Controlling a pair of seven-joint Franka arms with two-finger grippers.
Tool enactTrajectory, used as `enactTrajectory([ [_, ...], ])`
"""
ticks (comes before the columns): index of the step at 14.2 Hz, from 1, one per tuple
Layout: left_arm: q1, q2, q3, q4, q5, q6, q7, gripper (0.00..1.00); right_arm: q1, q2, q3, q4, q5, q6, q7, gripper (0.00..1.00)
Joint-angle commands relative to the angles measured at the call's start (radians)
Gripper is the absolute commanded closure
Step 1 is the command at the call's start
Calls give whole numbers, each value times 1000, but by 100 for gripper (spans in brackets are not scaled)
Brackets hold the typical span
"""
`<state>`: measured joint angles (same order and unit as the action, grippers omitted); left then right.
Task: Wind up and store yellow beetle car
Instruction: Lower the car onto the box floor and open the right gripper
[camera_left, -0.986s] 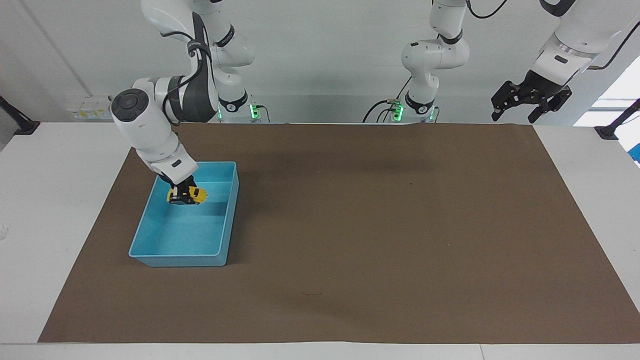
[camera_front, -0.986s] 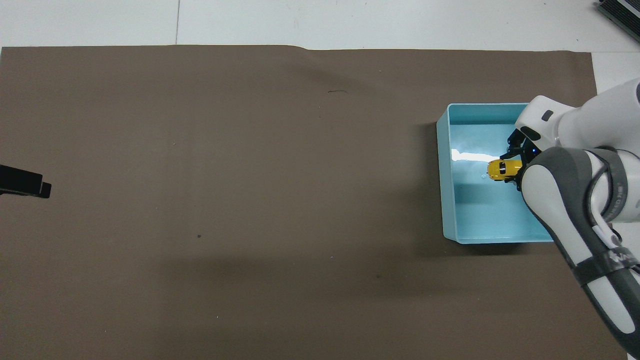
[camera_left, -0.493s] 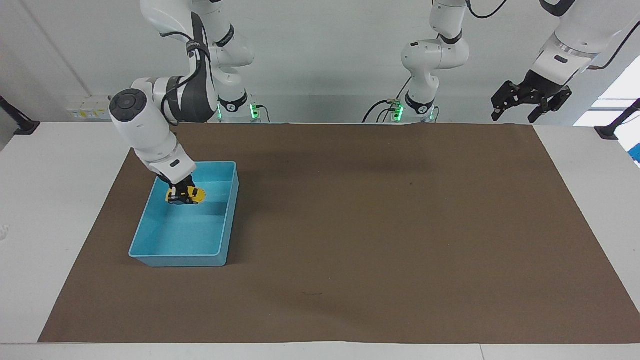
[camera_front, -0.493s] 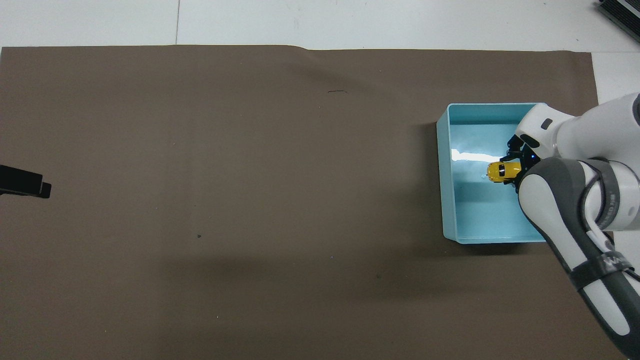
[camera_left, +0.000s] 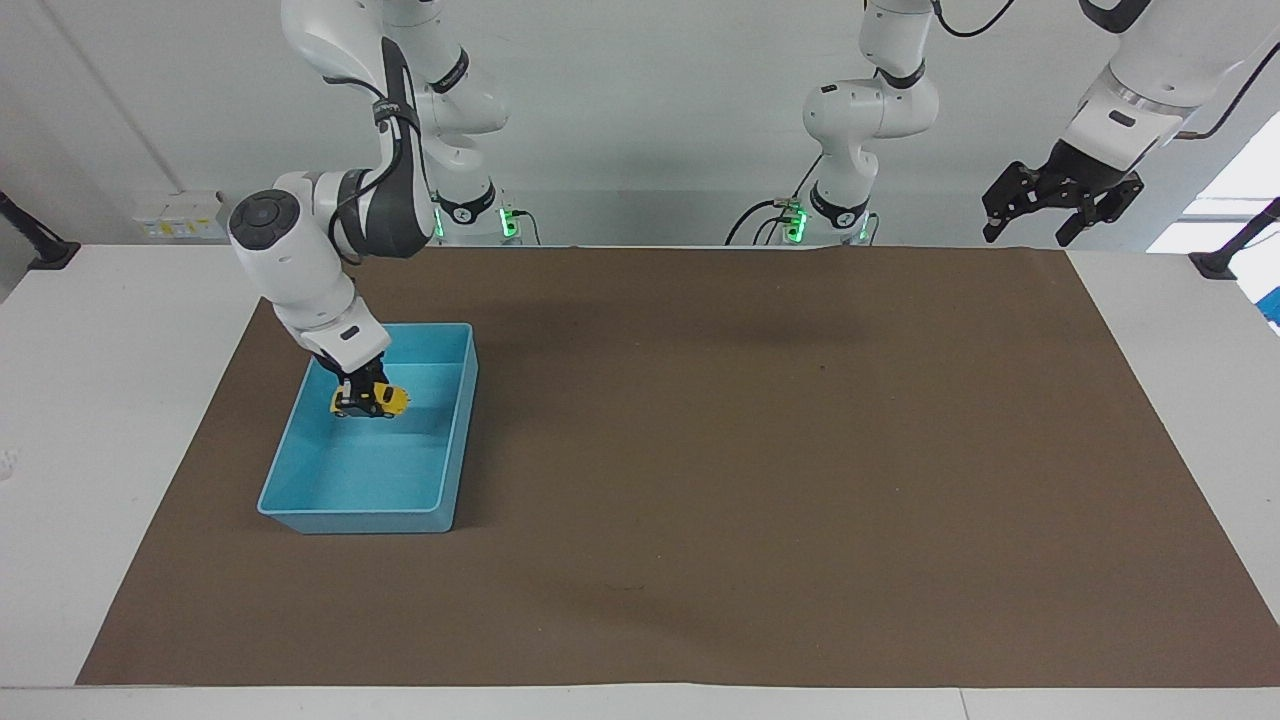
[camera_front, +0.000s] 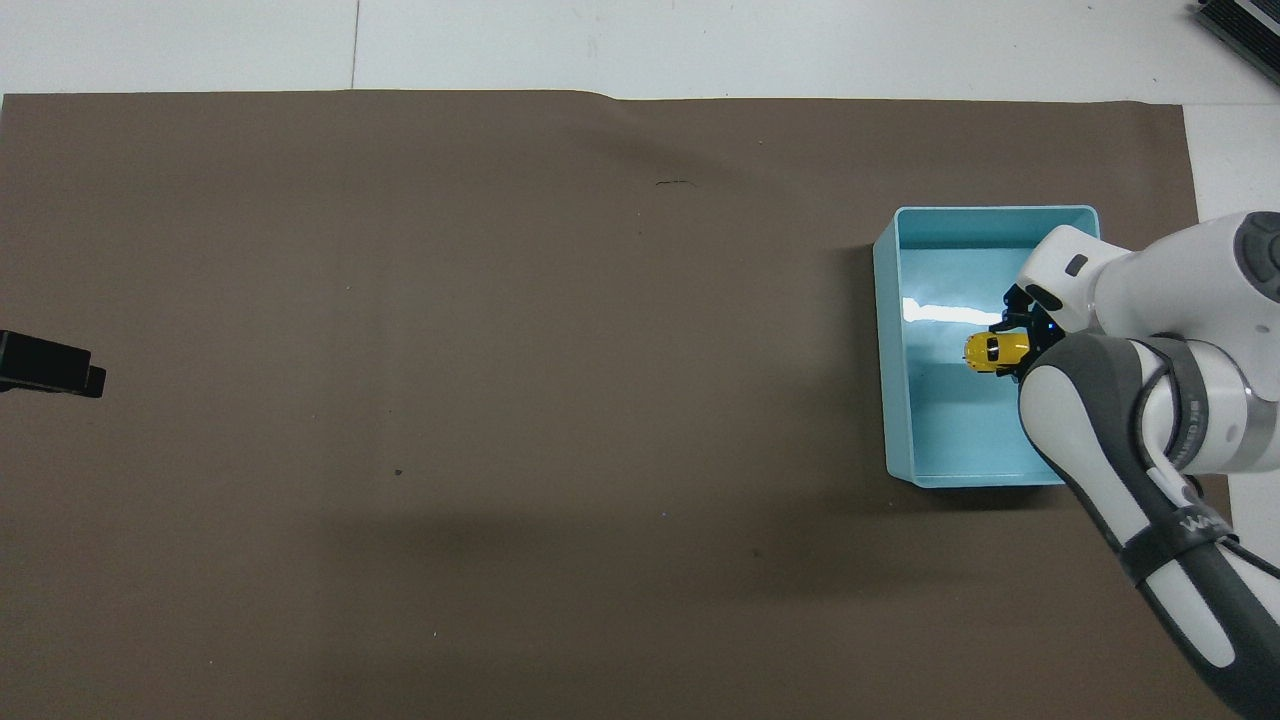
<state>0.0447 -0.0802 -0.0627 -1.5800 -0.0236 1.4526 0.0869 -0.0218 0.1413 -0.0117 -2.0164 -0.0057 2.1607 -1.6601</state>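
The brown mat (camera_left: 700, 450) covers the table, and the blue bin (camera_left: 455, 440) sits on it toward the right arm's end. The right gripper (camera_left: 362, 392) reaches down inside the bin, its arm bent steeply over the bin's wall, jaws closed on the yellow beetle car (camera_left: 383, 399), apparently to set it down there. The left gripper (camera_left: 1045, 215) waits raised, well apart from the bin, jaws spread and holding nothing.

Glossy white shells on both arms, rounded joints throughout. The right arm (camera_left: 310, 250) wears a dark grey band at its elbow and a round dark cap on its wrist. Black cables trail along the upper links. Green lights glow at both bases. The left gripper (camera_left: 1060, 195) is black and angular.
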Motion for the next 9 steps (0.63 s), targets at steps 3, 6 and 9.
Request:
enactTrajectory([
  [3,-17,-29,1,-31,24,-1,8,0,-12,0,7,-61,0,82,-27,97],
  [6,-9,-26,1,-26,-10,11,-6,0,-15,35,7,-71,0,122,-30,98],
  [9,-17,-26,-3,-23,-12,0,-4,0,-15,66,7,-96,0,175,-29,97],
])
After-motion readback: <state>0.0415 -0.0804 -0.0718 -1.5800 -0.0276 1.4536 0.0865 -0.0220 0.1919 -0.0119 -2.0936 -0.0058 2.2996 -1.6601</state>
